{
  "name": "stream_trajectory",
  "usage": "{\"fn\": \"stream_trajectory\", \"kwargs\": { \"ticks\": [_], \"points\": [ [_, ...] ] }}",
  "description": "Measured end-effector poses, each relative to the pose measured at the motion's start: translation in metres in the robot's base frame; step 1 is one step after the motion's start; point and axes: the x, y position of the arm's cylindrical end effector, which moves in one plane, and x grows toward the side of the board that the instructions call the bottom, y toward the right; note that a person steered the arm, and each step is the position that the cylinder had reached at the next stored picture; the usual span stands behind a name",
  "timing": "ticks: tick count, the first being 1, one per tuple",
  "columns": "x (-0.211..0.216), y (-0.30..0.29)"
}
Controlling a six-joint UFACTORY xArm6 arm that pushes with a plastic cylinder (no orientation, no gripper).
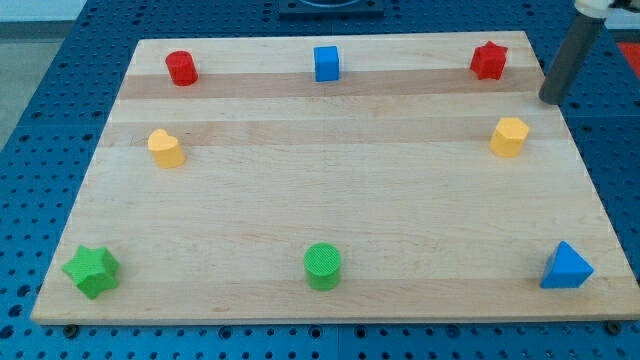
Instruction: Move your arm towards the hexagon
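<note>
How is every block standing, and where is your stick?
Red cylinder: upright, top left.
Blue cube: upright, top middle.
Red star: flat, top right.
Yellow hexagon: upright, right side.
Yellow block: upright, left side.
Green star: flat, bottom left.
Green cylinder: upright, bottom middle.
Blue triangle: flat, bottom right.
My tip: up-right of the yellow hexagon, not touching.
</note>
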Motion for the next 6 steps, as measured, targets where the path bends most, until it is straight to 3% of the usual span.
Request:
{"fn": "stream_trajectory", "kwargs": {
  "ticks": [1,4,6],
  "points": [
    [0.043,0.000],
    [0.057,-0.010],
    [0.061,-0.052]
  ]
}}
